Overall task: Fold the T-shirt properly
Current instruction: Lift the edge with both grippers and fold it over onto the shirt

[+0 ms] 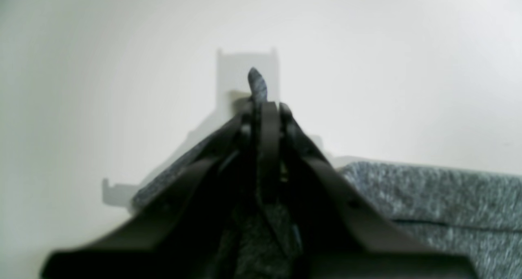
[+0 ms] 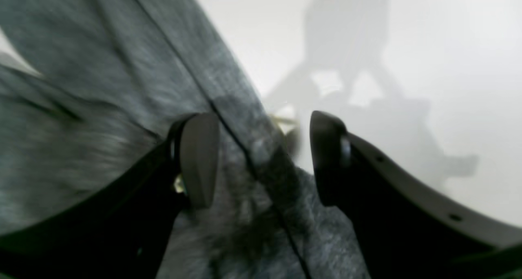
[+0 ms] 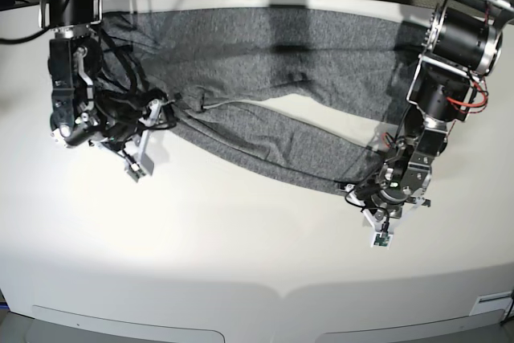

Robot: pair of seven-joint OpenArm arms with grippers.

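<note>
Left pincer (image 1: pixel 261 103), lower right of the base view, bends down to the white counter (image 3: pixel 241 255), pressed together on a fold of the grey T-shirt (image 3: pixel 265 62) spread across the top. The left wrist view shows cloth poking past the tips. Right pincer (image 2: pixel 261 156) stands spread over a seam.

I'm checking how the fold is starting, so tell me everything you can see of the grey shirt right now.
The T-shirt is heather-grey soft knit, plain, with long sleeves. Its body lies flat along the far edge of the white table; one sleeve runs diagonally toward the near side. The left gripper is shut on a pinch of its cloth, a tuft poking past the tips. The right gripper hangs open astride a seamed edge, not gripping. The cloth is wrinkled and not yet folded.
</note>
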